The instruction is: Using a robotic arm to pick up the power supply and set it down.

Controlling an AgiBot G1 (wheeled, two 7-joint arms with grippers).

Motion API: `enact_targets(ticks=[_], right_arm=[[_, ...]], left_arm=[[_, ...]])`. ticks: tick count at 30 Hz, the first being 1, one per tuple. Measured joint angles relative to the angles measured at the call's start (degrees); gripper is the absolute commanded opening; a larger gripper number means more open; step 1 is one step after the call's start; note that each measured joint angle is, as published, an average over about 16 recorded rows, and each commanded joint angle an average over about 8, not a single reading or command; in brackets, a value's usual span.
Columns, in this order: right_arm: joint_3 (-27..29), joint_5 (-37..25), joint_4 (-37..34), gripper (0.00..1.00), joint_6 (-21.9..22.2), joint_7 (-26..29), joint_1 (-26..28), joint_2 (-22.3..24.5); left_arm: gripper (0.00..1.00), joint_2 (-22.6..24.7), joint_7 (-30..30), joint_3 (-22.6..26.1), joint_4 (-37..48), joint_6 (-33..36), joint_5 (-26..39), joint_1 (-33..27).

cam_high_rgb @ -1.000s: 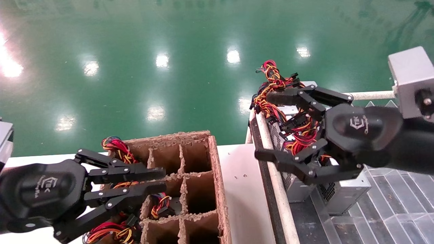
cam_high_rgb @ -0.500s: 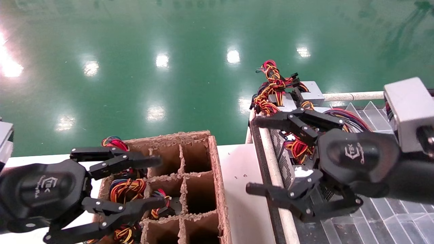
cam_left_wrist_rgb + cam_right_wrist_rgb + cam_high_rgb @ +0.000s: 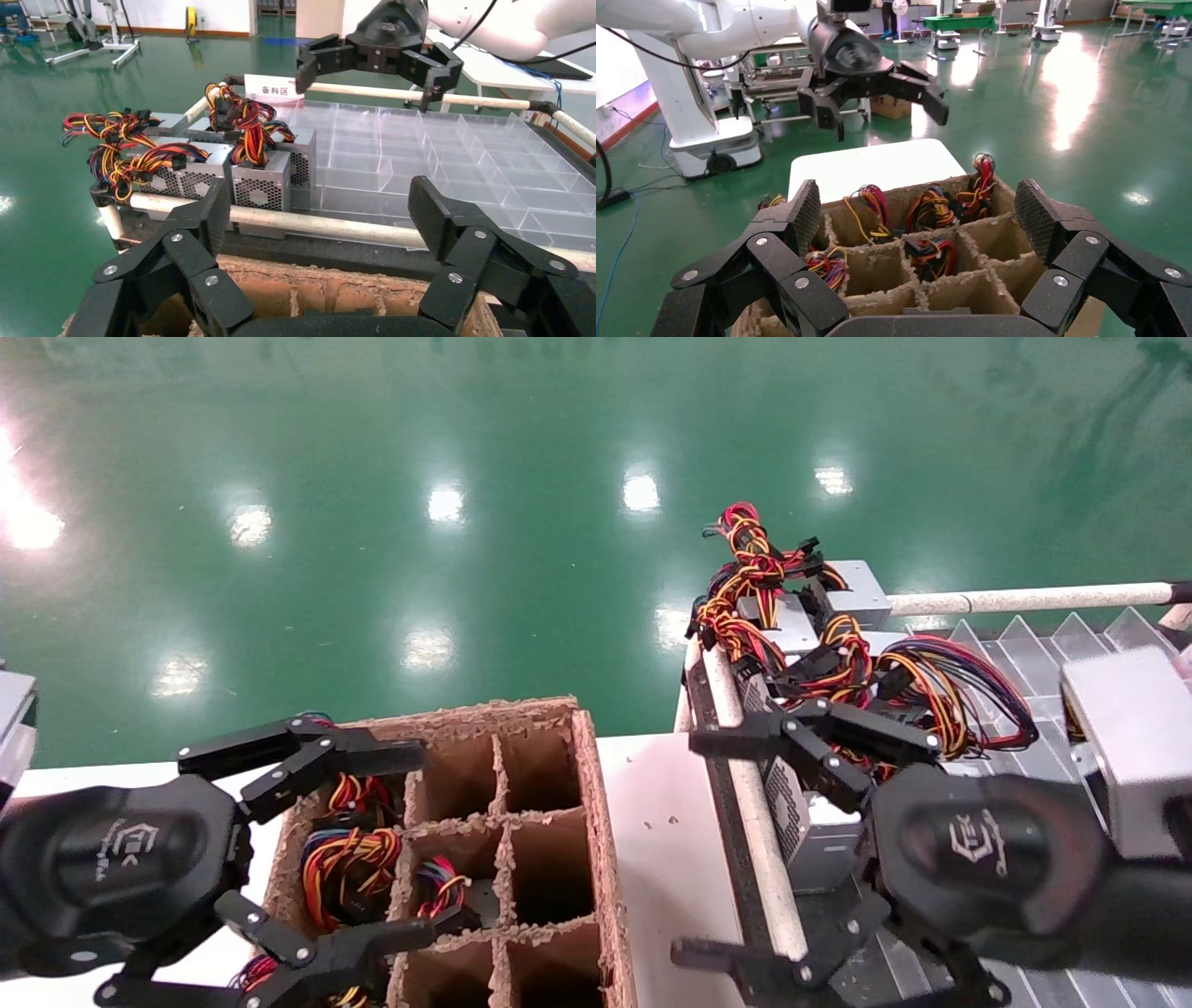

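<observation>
The left hand (image 3: 307, 859) hangs over the near-left end of a brown cardboard box (image 3: 596, 859) with walls that split it into small square holes. Its black fingers (image 3: 298, 756) are spread wide and hold nothing. The holes under it have bundles of red, yellow and black wires (image 3: 349, 873) poking up. The holes on the right side of the box look dark, and I cannot tell what is in them. The box sits on a white bench (image 3: 666, 859).

The right hand (image 3: 745, 850) is on the other side, just past the edge of the bench. Its fingers (image 3: 819, 747) are wide apart too, and it grips nothing. One finger reaches over a white rail (image 3: 754, 840) that runs between the bench and a clear plastic tray (image 3: 1043, 645) with many little bins.

Just behind that hand sits a power supply (image 3: 815, 831), a silver box with small holes in its side, standing in the tray beside the rail. More silver boxes (image 3: 852, 593) like it stand farther back, with a tangle of coloured wires (image 3: 745, 570) piled on top. Beyond everything is a shiny green floor (image 3: 466, 523).
</observation>
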Motion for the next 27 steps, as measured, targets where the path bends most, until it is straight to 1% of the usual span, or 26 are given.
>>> enact_targets(ticks=[4,9,27], right_arm=[[2.11,-0.86,0.60,1.00,-0.66,0.47,-1.59,-0.42],[3.26,-1.35,0.93,1.00,-1.03,0.71,-2.44,-0.65],[2.33,-0.97,0.66,1.00,-0.74,0.57,-1.76,-0.46]], left_arm=[[1.00,0.00,0.00,0.00,0.00,0.00,0.00,0.00],[1.00,0.00,0.00,0.00,0.01,-0.01,0.00,0.01],[1.00,0.00,0.00,0.00,0.01,-0.01,0.00,0.01]])
